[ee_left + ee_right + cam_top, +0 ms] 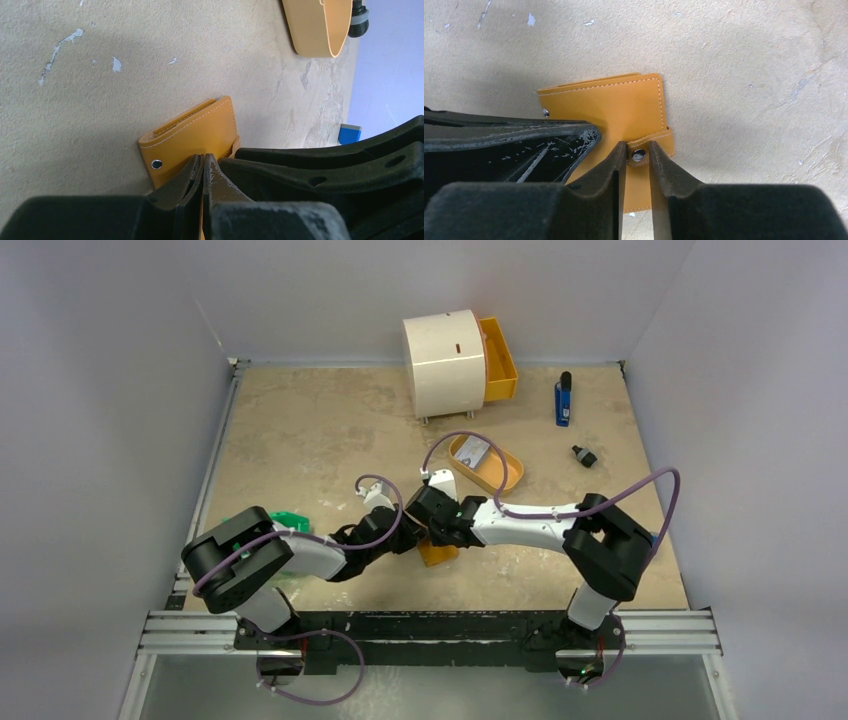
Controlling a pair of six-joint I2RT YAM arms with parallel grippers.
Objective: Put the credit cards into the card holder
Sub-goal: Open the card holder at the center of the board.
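Working the clasp first, by the look of it: the card holder [624, 105] lies flat and looks closed, mid-table toward the near edge, and nothing goes in until it opens.

Left gripper [202, 167] is clenched on the holder's near edge, with a sliver of mustard-yellow leather showing between the pads. I read that as an anchor, so the holder doesn't slide or lift when the strap is pulled.

Right gripper [639, 155] comes in from the right. Its fingers are closing on the snap tab [663, 139], one pad to each side and the stud between them. I can't confirm how firm that grip will be.

One credit card [475, 452] sits in the yellow tray [510, 472], farther back and to the right, well apart from both grippers. It's parked there for pickup once the holder is open. I can't find the second card in any view.

Likely next: peel the tab off its snap while the left holds. Risk: the tab slips out and the whole holder drags instead.
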